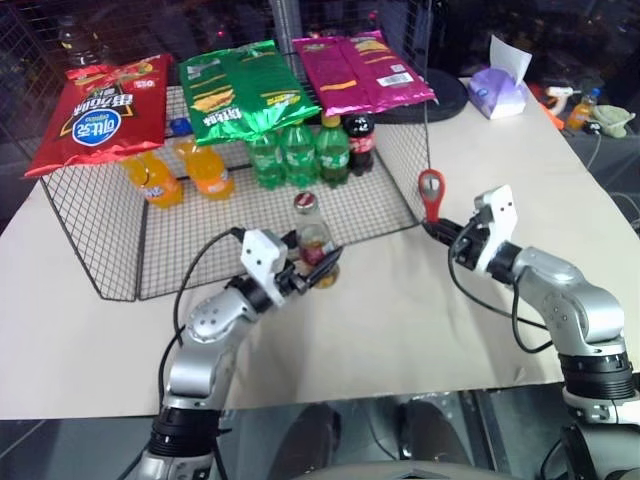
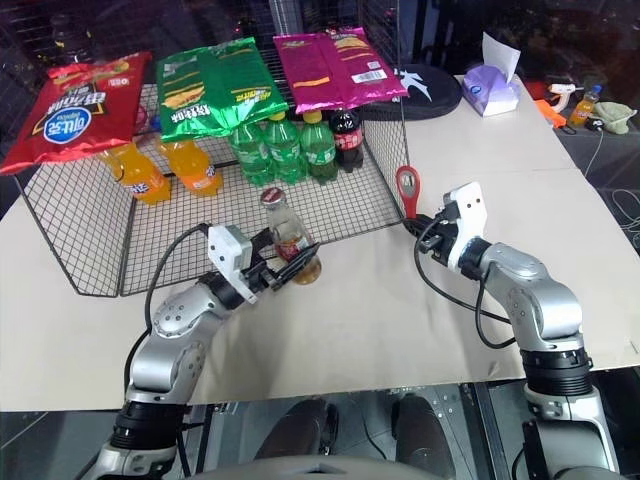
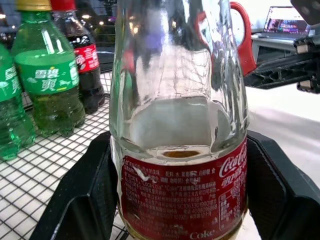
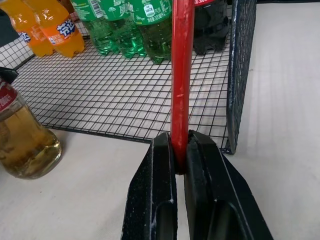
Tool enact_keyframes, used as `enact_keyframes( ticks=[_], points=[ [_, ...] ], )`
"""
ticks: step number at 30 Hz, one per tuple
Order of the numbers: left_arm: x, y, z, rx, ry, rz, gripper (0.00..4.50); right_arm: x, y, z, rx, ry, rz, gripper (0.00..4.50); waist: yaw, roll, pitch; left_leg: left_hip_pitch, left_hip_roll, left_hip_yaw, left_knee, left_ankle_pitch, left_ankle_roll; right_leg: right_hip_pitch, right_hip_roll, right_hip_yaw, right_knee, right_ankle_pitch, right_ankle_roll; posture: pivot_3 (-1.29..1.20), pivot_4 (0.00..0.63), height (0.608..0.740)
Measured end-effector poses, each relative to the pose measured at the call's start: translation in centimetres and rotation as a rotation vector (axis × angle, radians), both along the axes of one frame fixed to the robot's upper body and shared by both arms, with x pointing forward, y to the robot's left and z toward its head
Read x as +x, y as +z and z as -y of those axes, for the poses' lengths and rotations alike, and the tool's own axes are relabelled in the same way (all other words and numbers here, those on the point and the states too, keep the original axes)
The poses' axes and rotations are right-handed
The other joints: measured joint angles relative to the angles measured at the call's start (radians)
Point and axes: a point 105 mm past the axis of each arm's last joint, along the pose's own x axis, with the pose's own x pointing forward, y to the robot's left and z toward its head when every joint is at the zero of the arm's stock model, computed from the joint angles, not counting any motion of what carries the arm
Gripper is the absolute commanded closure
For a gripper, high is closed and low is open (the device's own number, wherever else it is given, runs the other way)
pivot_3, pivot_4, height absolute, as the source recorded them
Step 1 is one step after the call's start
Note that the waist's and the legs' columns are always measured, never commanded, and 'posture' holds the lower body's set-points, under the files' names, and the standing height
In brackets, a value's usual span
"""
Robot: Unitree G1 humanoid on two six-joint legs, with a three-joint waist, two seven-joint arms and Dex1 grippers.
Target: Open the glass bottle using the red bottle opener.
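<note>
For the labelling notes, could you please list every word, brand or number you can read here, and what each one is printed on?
"Coca-Cola" and "Coke": red label of the glass bottle between the left gripper fingers.
"雪碧": green label of a green plastic bottle.
"300" on a green bottle's label; the rest is unreadable.
Fine print on the glass bottle's label: too small.
Chip bags and orange soda bottles: lettering too blurred to read.

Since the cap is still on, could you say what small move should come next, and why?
Probably close the left end effector on the glass bottle: its fingers flank the label with gaps. The right end effector already grips the red bottle opener upright, off to the side.
</note>
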Motion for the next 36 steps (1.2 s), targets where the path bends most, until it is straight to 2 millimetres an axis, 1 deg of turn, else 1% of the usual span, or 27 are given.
enact_keyframes(
  ticks=[1, 3, 4, 9, 14, 20, 26, 36],
  points=[
    [-0.2, -0.2, 0.4, 0.006, -0.017, 0.001, 0.03, 0.0, 0.0, 0.0, 0.000, 0.000, 0.000, 4.50, 0.000, 0.000, 0.000, 0.000, 0.000, 0.000, 0.000, 0.000, 0.000, 0.000, 0.000, 0.000, 0.000, 0.000, 0.000, 0.00, 0.150, 0.740],
    [-0.3, -0.6, 0.8, 0.013, -0.024, -0.006, 0.03, 0.0, 0.0, 0.0, 0.000, 0.000, 0.000, 4.50, -0.001, 0.000, 0.000, 0.000, 0.000, 0.000, 0.000, 0.000, 0.000, 0.000, 0.000, 0.000, 0.000, 0.000, 0.000, 0.00, 0.150, 0.740],
    [-0.2, -0.7, 0.7, 0.009, -0.016, -0.004, 0.03, 0.0, 0.0, 0.0, 0.000, 0.000, 0.000, 4.50, -0.001, 0.000, 0.000, 0.000, 0.000, 0.000, 0.000, 0.000, 0.000, 0.000, 0.000, 0.000, 0.001, 0.000, 0.000, 0.00, 0.150, 0.740],
    [0.1, -0.1, 0.4, -0.048, 0.011, 0.004, 0.03, 0.0, 0.0, 0.0, 0.000, 0.000, 0.000, 4.50, -0.002, 0.000, 0.000, 0.000, 0.001, 0.000, 0.000, 0.000, 0.000, 0.000, 0.000, 0.000, 0.001, 0.000, 0.000, 0.00, 0.150, 0.740],
    [0.0, 0.3, 0.3, -0.075, 0.010, 0.016, 0.03, 0.0, 0.0, 0.0, 0.000, 0.000, 0.001, 4.50, -0.002, 0.000, 0.000, 0.000, 0.001, 0.000, 0.000, 0.000, 0.000, 0.000, 0.000, 0.000, 0.001, 0.000, 0.000, 0.00, 0.150, 0.740],
    [-0.6, 2.7, -0.1, -0.135, 0.015, 0.079, 0.03, 0.0, -0.2, 0.0, 0.000, -0.003, -0.002, 4.50, -0.002, 0.000, 0.000, 0.000, 0.001, 0.000, 0.000, 0.000, 0.000, 0.000, 0.000, 0.000, 0.001, 0.000, 0.000, 0.00, 0.150, 0.740],
    [-1.1, 3.8, -0.2, -0.138, 0.014, 0.099, 0.03, 0.1, -0.3, 0.1, -0.006, -0.006, -0.004, 4.50, -0.002, 0.000, 0.000, 0.000, 0.001, 0.000, 0.000, 0.000, 0.000, 0.000, 0.000, 0.001, 0.001, 0.000, 0.000, 0.00, 0.150, 0.740],
    [-1.6, 3.7, -0.4, -0.095, 0.019, 0.095, 0.03, 0.1, -0.7, 0.1, -0.004, -0.003, -0.017, 4.50, -0.002, 0.000, 0.000, 0.000, 0.001, 0.001, 0.000, 0.000, 0.000, 0.000, 0.001, 0.001, 0.001, 0.000, 0.000, 0.00, 0.150, 0.740]
  ],
)
